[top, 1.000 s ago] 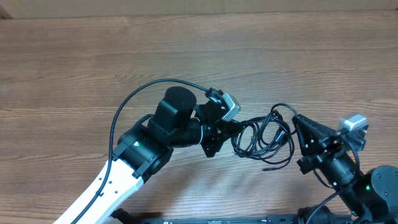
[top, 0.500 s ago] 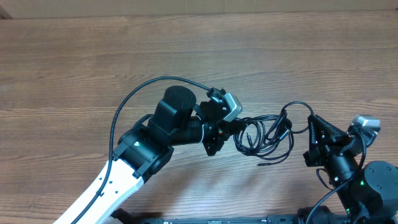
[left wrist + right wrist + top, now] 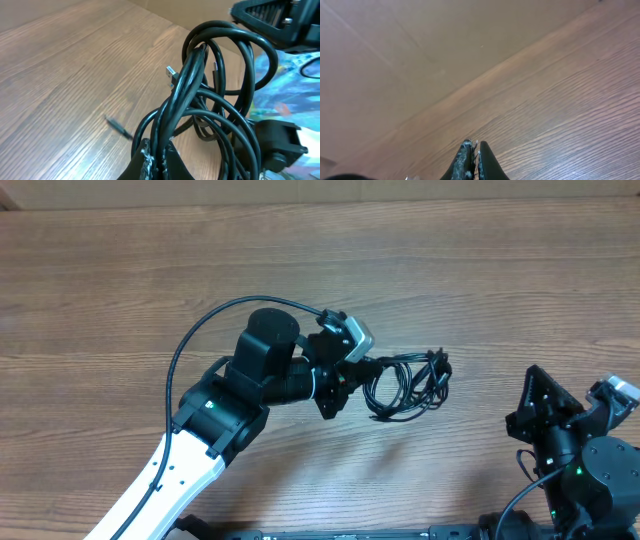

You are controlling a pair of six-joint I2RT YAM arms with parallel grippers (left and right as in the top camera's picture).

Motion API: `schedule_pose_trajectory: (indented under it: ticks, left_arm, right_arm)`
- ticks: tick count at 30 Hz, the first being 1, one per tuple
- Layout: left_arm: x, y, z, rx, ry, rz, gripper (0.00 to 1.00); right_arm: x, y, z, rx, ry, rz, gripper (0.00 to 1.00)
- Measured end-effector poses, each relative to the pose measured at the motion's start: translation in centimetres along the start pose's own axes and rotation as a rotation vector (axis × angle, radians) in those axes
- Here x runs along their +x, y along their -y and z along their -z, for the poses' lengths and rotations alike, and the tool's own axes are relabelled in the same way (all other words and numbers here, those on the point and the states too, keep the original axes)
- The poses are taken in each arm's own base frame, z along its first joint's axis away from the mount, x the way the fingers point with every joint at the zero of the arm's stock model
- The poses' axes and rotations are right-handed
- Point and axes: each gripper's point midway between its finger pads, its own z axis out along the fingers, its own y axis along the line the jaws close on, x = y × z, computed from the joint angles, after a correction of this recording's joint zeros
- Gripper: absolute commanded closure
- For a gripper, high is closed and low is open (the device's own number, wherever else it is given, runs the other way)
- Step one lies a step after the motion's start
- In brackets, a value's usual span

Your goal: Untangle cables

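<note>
Thin black flexible cables (image 3: 405,385), looped into one tangled bundle, hang centre-right above the table, just right of the left arm's wrist

- Long axis of the bundle runs left to right in the overhead view, from the left gripper (image 3: 365,370) outward toward the right arm. Loops fan out at the far, right-hand end
- Left wrist view: strands of the cables (image 3: 200,95) rise from the fingertips away from the camera. One small silver-tipped plug (image 3: 171,75) juts left out of the knot
- Left gripper (image 3: 155,162) clenched on several strands at the bundle's near end
- Right gripper (image 3: 532,375) at the lower right, well apart from the bundle. Right wrist view shows its jaws (image 3: 474,150) pressed together on nothing

Surface: brown wood-grain laminate table (image 3: 120,290), grain running left to right. A plain tan flat panel (image 3: 395,50) stands behind the far edge

Against a second ago:
- the right gripper was then at the bundle's right side; it has since drawn back to the right and lower
- the bundle was then spread wider; it is now tighter and has shifted left
- the left arm has moved slightly left and up the table
</note>
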Motion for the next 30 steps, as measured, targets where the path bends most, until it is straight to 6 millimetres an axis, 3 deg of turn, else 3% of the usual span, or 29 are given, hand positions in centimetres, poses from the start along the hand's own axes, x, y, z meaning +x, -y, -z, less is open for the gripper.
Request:
schedule_pose_trajectory:
  ticks: [3, 7, 10, 14, 22, 30]
  left_arm:
    - [0.0, 0.4, 0.0, 0.023, 0.0, -0.019, 0.96]
    - [0.0, 0.6, 0.0, 0.034, 0.002, -0.038, 0.96]
    - [0.0, 0.7, 0.0, 0.04, 0.003, -0.062, 0.96]
    - [0.0, 0.9, 0.0, 0.052, 0.005, -0.117, 0.96]
    - [0.0, 2.9, 0.2, 0.166, 0.03, -0.343, 0.96]
    - [0.0, 2.7, 0.3, 0.164, 0.042, -0.462, 0.96]
  right_arm:
    - [0.0, -0.1, 0.0, -0.003, -0.002, -0.006, 0.72]
    - [0.4, -0.5, 0.0, -0.027, -0.02, 0.007, 0.55]
    - [0.9, -1.7, 0.1, -0.097, -0.051, 0.086, 0.25]
    - [1.8, -3.7, 0.5, -0.223, -0.092, 0.215, 0.02]
    - [3.2, -5.7, 1.3, -0.369, -0.129, 0.389, 0.0]
    - [3.7, -6.5, 1.7, -0.429, -0.138, 0.456, 0.0]
